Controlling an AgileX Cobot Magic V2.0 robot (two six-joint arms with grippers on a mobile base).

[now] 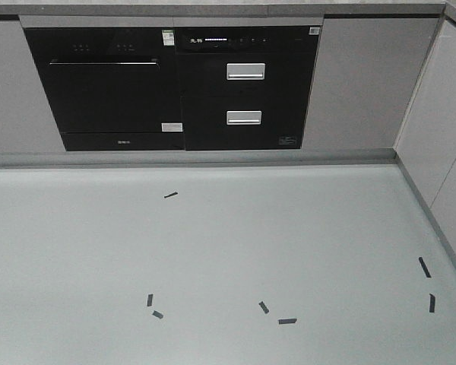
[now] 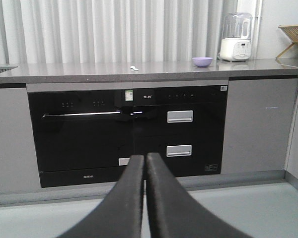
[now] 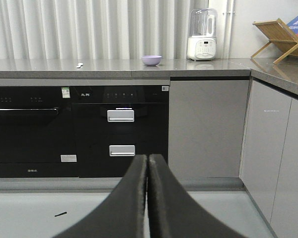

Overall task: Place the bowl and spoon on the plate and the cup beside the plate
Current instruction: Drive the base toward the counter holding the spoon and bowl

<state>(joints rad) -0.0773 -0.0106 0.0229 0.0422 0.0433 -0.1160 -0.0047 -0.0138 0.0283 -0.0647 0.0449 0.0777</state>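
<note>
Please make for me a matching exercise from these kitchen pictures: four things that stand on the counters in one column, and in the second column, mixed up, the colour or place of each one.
Things:
1. bowl
2. spoon
3. blender
4. wooden rack

Descriptions:
A. far right, on the side counter
B. lavender, sits between two of the others
C. white base with a clear jar on top
D. small and pale, leftmost of the four

Pairs: 1-B, 2-D, 3-C, 4-A.
</note>
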